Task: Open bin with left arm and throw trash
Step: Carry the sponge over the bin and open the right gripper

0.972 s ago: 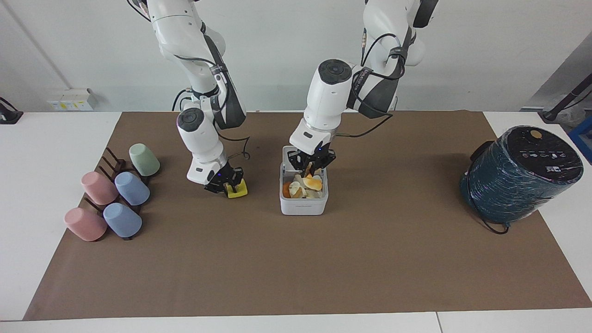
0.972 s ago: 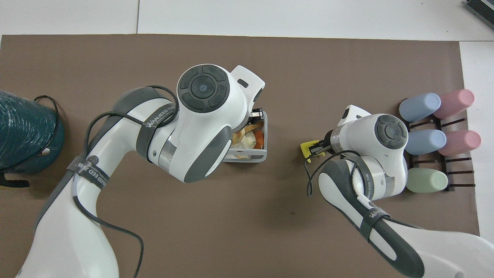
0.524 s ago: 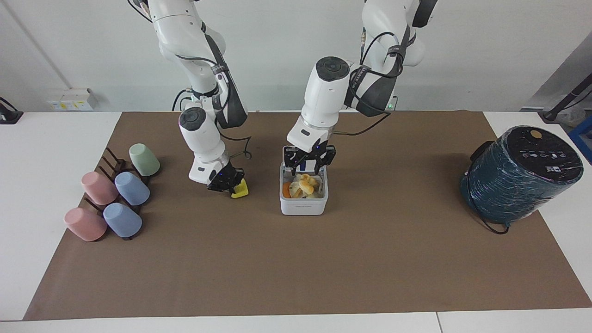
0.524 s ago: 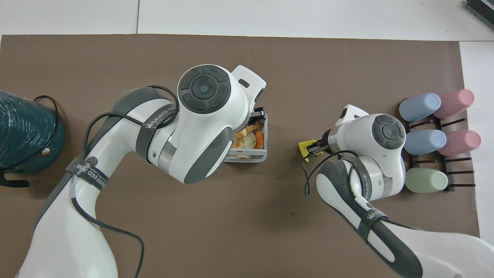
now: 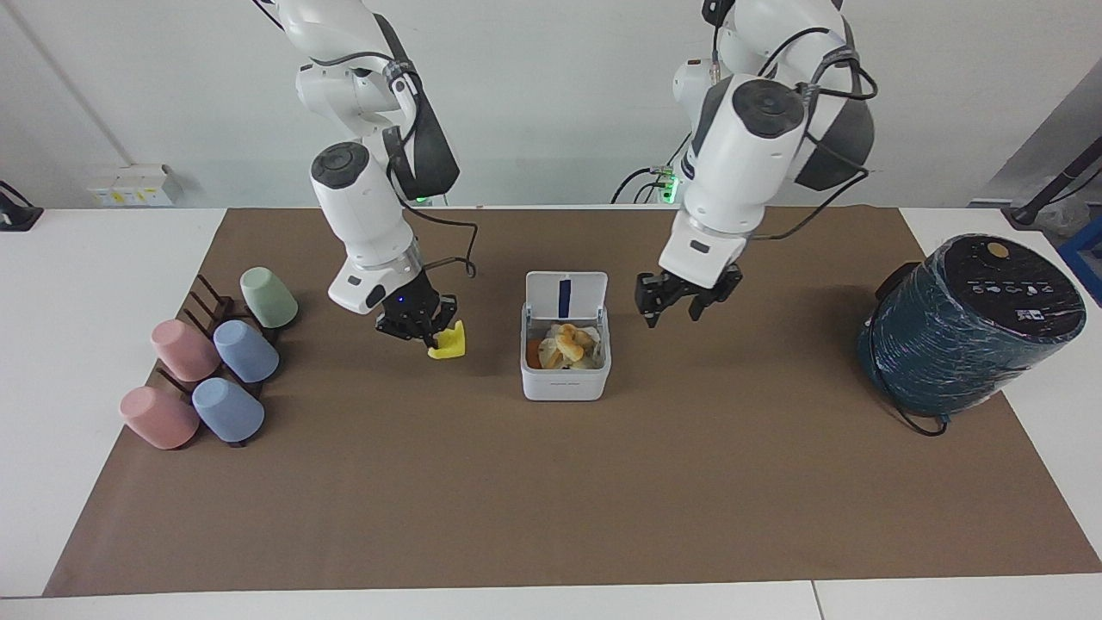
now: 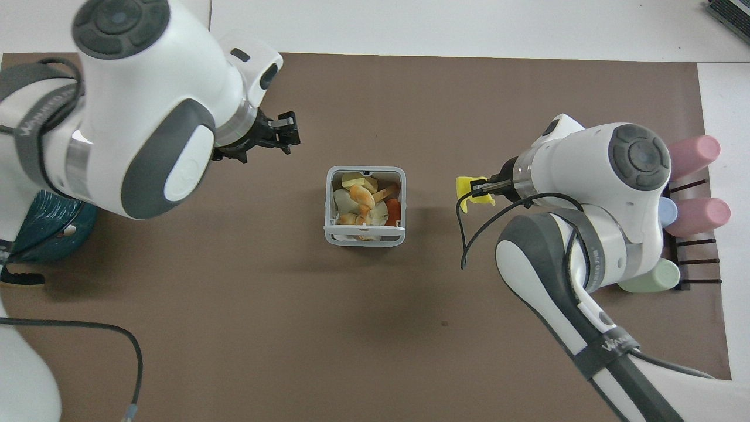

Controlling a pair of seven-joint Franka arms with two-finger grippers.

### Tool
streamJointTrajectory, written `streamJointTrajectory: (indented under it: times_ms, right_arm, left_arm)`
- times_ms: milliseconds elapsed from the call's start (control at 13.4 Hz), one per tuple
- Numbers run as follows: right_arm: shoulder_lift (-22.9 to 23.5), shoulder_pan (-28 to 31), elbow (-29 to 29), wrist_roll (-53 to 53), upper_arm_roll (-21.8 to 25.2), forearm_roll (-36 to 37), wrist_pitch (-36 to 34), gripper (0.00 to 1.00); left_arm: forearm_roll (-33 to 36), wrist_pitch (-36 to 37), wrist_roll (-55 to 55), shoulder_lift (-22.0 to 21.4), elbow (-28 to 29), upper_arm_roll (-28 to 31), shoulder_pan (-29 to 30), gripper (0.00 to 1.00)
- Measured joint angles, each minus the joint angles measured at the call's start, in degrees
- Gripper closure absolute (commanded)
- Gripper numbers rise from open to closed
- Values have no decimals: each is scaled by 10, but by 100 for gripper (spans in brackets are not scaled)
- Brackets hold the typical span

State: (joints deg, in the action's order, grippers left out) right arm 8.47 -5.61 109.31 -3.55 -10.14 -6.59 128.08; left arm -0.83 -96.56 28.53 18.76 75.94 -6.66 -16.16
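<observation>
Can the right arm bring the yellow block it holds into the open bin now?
Probably yes: the bin stands open, and the left gripper hangs beside it, not over it.

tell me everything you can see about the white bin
The bin is a small white square box with rounded corners, plastic by its look, standing on the brown mat between the two grippers. Its hinged lid stands open on the robots' side, a blue strip on its underside. Yellow and orange scraps fill it. Nothing grips it.

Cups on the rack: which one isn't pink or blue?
The green cup, the only green one, lies at the rack's end nearest the robots; the others are two pink, two blue.
</observation>
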Motion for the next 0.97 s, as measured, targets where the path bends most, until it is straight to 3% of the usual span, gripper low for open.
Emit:
streamJointTrajectory:
  times_ms: [224,524,972]
  right_arm:
    - [3,-16,-46,-57,-3,-2,-9,100]
    - [10,-95,-56,-155,-5,-3,19,100]
    - [43,-151,-57,-211,-5,-3,46,100]
  left_arm:
    - [0,58,-113,-24,-7,0,66,30]
    - [1,106,-257,-55,-8,2,136,29]
    - [20,140,-293,-94,3,-6,146,27]
